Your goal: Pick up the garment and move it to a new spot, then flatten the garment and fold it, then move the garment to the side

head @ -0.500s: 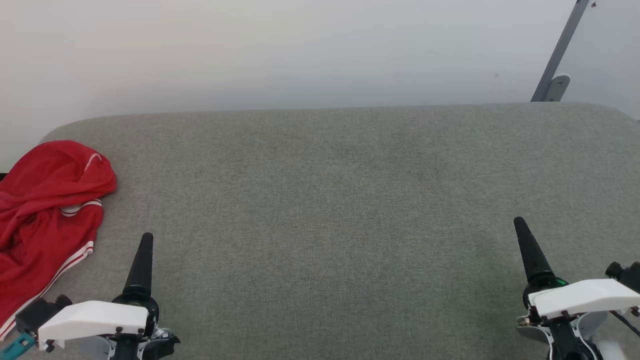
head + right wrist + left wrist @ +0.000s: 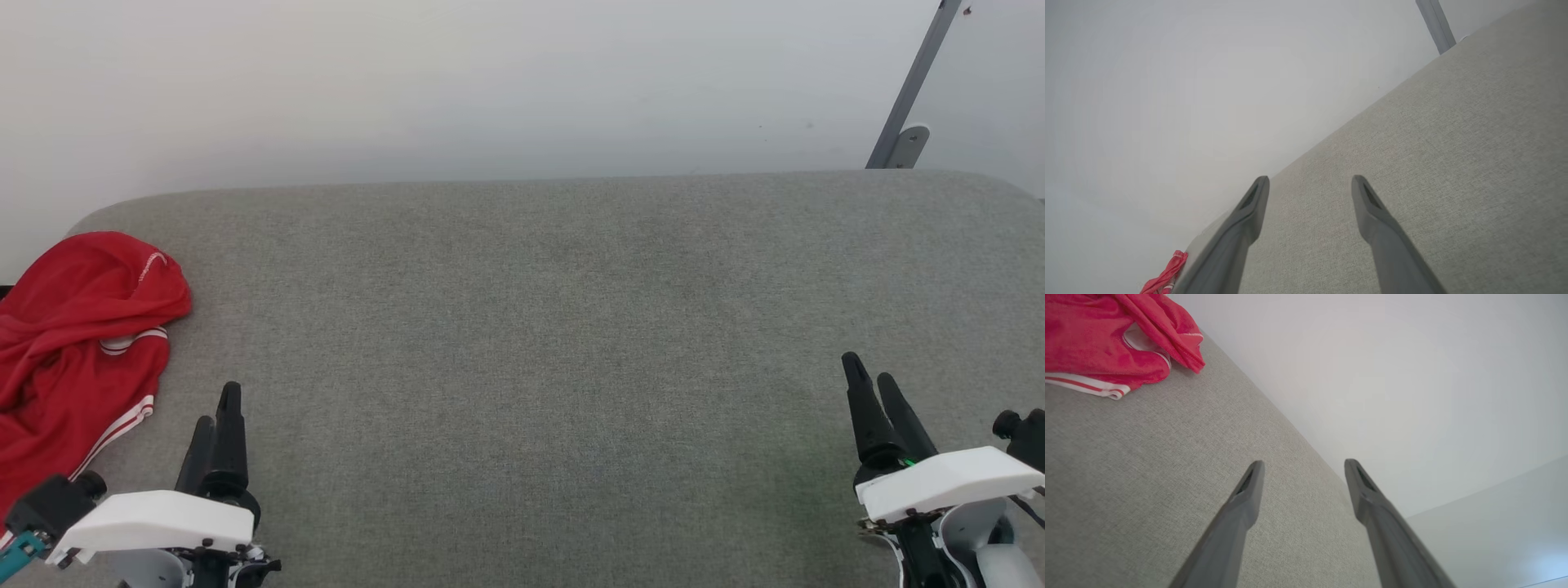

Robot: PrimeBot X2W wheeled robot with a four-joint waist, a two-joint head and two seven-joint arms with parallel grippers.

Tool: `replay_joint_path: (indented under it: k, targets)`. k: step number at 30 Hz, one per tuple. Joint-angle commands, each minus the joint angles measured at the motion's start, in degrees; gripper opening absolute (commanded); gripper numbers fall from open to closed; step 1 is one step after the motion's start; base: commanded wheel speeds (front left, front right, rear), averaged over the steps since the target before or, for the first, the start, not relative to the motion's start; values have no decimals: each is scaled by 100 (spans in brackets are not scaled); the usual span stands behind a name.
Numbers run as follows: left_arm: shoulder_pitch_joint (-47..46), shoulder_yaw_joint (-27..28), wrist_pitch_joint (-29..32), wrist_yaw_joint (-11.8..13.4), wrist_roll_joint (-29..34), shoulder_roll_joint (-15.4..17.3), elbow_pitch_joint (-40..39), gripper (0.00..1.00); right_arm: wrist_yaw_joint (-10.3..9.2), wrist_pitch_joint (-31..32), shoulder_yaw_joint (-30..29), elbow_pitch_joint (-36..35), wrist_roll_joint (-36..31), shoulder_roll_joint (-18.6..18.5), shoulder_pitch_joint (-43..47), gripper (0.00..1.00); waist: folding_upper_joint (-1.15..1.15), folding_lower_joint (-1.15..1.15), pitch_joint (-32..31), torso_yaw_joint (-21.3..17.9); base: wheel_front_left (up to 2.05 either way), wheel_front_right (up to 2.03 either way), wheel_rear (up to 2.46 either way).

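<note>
The bright red garment (image 2: 73, 343) lies crumpled at the far left edge of the grey padded surface, its white bands showing. The left wrist view has the garment (image 2: 1106, 339) at its top left, well beyond the fingers. My left gripper (image 2: 216, 408) hovers at the lower left, just right of the garment and apart from it. In its own wrist view this gripper (image 2: 1304, 463) is open and holds nothing. My right gripper (image 2: 868, 369) is at the lower right, far from the cloth, and also open (image 2: 1310, 179) and holding nothing. A sliver of the garment (image 2: 1165, 277) shows at that view's bottom left.
The grey fabric surface (image 2: 522, 367) stretches wide between the two grippers, with rounded far corners. A white wall (image 2: 490, 82) stands right behind it. A slanted grey metal bar (image 2: 914, 82) with a bracket rises at the upper right.
Both grippers have rolled at the wrist, so each now shows two fingers instead of one. The left gripper sits slightly lower and further left. The garment has not moved.
</note>
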Motion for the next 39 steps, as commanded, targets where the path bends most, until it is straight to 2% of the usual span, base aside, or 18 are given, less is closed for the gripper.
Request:
replay_joint_path:
  k: [1,19,39]
  targets:
    - [1,-42,-70,53,237,102,-120,100,10,-68,-18,-110,-242,-75,-171,100,0,0,-1,1,0,0,0]
    - [135,-287,-370,240,1352,438,-289,100,11,-315,-35,-168,-1493,-229,-203,100,0,0,-9,-16,0,0,0]
    - [324,-400,-665,149,2412,533,-528,100,12,-605,110,-194,-2509,-398,-242,100,0,0,-23,-19,0,0,0]
